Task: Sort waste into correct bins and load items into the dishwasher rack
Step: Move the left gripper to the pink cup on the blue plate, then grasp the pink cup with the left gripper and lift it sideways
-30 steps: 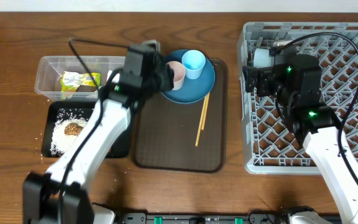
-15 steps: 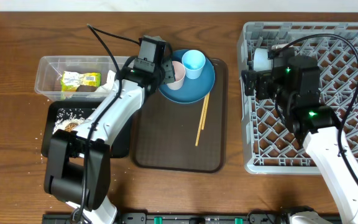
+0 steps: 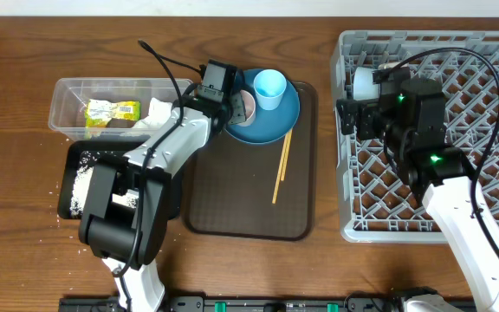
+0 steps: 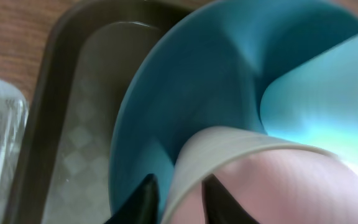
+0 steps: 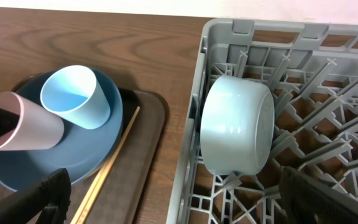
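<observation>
The small pink cup (image 3: 246,104) is on the left part of the large round blue plate (image 3: 277,123). It is upright with its mouth facing up, just beside the upright small light blue cup (image 3: 268,87). The left gripper (image 4: 178,194) meets it mouth-on. Its 2 fingers (image 4: 146,194) are drawn narrow across the rim, 1 outside the wall and 1 inside, and they look to be pinching the wall (whether the base rests on the plate I cannot tell). The plate sits at the far end of the dark brown serving tray (image 3: 232,204), with the wooden chopsticks (image 3: 281,169) lying lengthwise near the tray's right edge. The dishwasher rack (image 3: 343,204) stands to the right of the tray on the bench (image 3: 24,52), so I judge the cup must go rightward over the plate and chopsticks. The right gripper (image 5: 185,202), jaws wide and holding nothing, hovers at the rack's left edge by the white bowl (image 5: 238,124). It is nearer the rack, but only the left arm is at the cup.
</observation>
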Motion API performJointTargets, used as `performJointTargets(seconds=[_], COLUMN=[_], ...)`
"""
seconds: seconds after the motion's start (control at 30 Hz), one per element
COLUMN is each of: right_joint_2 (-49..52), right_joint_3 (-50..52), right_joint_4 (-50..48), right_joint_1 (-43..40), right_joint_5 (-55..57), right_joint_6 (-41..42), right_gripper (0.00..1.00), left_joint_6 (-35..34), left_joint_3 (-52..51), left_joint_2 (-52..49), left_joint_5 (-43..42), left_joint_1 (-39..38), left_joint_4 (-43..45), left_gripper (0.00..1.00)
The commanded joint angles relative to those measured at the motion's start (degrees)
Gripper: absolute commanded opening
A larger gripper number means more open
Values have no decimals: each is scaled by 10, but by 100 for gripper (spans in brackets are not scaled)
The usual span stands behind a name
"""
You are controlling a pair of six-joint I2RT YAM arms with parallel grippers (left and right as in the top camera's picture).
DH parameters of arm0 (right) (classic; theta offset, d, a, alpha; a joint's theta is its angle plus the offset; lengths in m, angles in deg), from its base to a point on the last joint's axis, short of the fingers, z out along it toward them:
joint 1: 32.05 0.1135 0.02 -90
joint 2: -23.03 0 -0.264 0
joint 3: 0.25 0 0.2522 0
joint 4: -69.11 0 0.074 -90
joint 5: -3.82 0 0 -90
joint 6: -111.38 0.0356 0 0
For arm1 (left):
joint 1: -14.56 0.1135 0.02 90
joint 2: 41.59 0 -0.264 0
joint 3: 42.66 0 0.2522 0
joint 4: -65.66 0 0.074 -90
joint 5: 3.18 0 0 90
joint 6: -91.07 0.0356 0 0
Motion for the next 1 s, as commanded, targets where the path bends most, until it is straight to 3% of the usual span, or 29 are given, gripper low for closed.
performJointTargets(seconds=[0.0, 0.13, 0.5, 0.7, 0.8, 0.97], right_joint_2=[-4, -4, -4, -4, -4, -4], right_joint_3=[-3, -3, -3, -3, -3, -3], right_joint_4=[1, 1, 2, -10, -24, -49], right_joint_1=[4, 4, 4, -24, -60, -102], right_joint_5=[-4, -4, -46, -191, -338, -558], right_joint_6=[7, 7, 7, 48, 47, -19], right_gripper=[99, 99, 99, 99, 99, 99], left_joint_6=[1, 1, 8, 89, 92, 123], left_joint_3=[2, 2, 2, 2, 2, 2], left_joint_2=[6, 19, 157, 254, 279, 268], left_joint_5=[12, 12, 0, -188, -319, -550], left_joint_1=[0, 0, 16, 47, 76, 118], left_joint_4=[2, -4, -103, -131, -130, -115], left_gripper=[12, 6, 6, 6, 6, 6])
